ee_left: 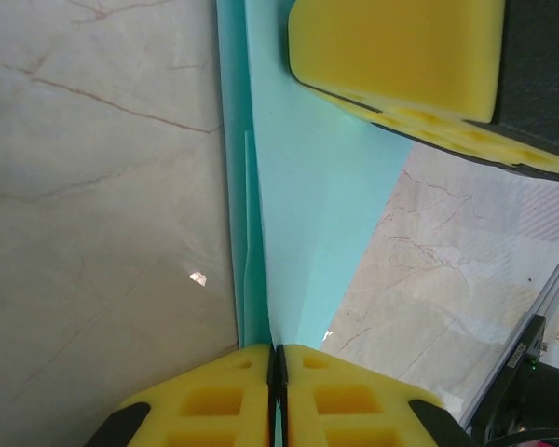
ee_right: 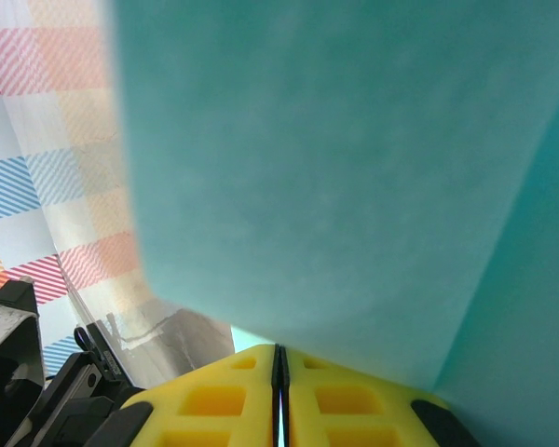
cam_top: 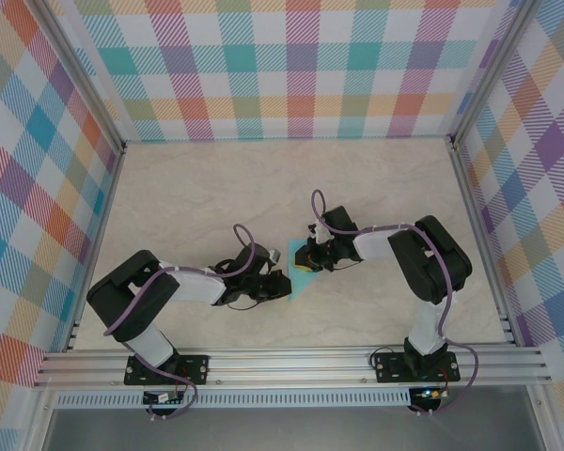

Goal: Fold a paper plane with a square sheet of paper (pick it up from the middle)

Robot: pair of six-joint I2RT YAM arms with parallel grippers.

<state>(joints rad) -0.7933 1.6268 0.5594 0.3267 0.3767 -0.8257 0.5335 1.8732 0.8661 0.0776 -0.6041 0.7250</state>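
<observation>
**Both hands clamped on the turquoise sheet, just below frame centre**

So in the overhead view the left hand [cam_top: 280, 272] and the right hand [cam_top: 307, 259] meet a bit below the middle of the frame, tips nearly together. The sheet of paper [cam_top: 303, 280] is a small light-turquoise patch right between and under them, low over the marbled worktop [cam_top: 263, 188]. Can't tell from up there whether it's actually resting on the surface.

Left wrist cam: the left hand [ee_left: 275, 358] has its yellow pads squeezed together at bottom centre, with the thin edge of the sheet [ee_left: 298, 214] caught in the seam. From there the paper runs up to the top of the frame as a long wedge, with a doubled layer along its left edge. A yellow pad [ee_left: 401, 56] of the right hand sits in the upper right, over the sheet's far end.

Right wrist cam: the right hand [ee_right: 279, 358] is closed too, with a sliver of turquoise in the gap between its pads. The sheet [ee_right: 335, 168] rises from there, close and blurry, with a crease angling up on the right side. The plaid wall [ee_right: 47, 140] peeks in on the left.
</observation>
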